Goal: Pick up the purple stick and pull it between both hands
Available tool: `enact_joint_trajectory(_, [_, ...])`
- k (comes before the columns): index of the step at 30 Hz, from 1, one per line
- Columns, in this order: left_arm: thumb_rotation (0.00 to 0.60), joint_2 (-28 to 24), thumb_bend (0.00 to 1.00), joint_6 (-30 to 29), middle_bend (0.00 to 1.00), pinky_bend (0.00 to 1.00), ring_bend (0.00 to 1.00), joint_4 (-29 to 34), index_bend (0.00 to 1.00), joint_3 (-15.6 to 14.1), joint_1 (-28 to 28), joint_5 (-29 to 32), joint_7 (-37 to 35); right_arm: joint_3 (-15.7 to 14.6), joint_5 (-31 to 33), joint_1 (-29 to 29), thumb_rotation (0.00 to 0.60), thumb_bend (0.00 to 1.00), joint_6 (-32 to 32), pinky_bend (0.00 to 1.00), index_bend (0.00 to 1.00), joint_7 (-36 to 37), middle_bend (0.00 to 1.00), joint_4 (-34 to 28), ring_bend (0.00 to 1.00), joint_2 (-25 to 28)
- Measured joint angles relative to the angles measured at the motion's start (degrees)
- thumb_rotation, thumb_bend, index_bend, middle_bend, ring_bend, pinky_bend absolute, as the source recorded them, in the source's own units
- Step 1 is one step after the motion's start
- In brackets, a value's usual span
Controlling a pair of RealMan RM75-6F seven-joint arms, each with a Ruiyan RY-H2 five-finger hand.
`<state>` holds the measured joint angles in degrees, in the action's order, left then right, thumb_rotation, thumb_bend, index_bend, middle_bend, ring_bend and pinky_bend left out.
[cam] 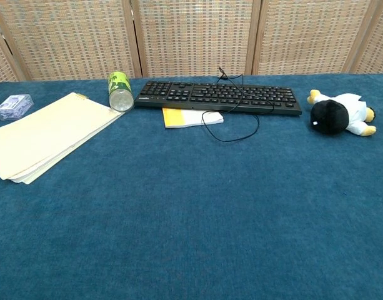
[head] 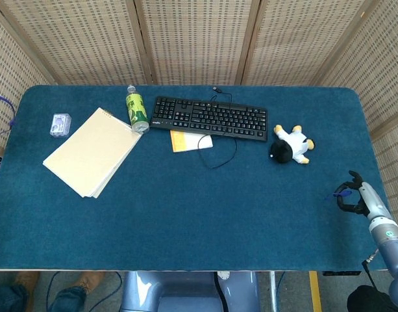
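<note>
Over on the far left of the blue bench (head: 186,221) sits a small clear box (head: 60,123), then a stack of cream paper (head: 91,151), a green bottle (head: 137,112) lying on its side with label print too small to read, a black keyboard (head: 210,119) with a yellow booklet (head: 190,140) at its front edge, and a black-and-white plush toy (head: 291,145). No brand or writing is legible anywhere.

At the right edge, the right hand (head: 356,196) has its fingers (head: 345,194) curled around something thin and purple, seemingly the purple stick (head: 338,193); its long axis I cannot make out. The left hand shows only partly, at the left edge of the head view, so it would have to cross the bench to reach the free end.
</note>
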<state>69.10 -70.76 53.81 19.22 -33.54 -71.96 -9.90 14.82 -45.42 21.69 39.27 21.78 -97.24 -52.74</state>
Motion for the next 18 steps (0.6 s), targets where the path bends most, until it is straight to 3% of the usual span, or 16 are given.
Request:
enact_joint_trajectory(10, [0.6,-0.42,0.55,-2.38,0.0,0.0,0.0,2.56,0.83,-0.51,0.83,-1.61,-1.86,2.65,-9.93,-2.81,0.6,0.67,-1.57,0.0,0.74,9.58,0.07,-1.36,0.0,2.23])
enact_joint_trajectory(18, [0.6,-1.7,0.57,-5.63,0.0,0.0,0.0,7.59,0.83,-3.95,3.29,-6.61,-4.1,4.5,-6.02,5.47,0.6,0.67,-2.84,0.0,0.74,5.39,0.07,-3.55,0.0,-1.84])
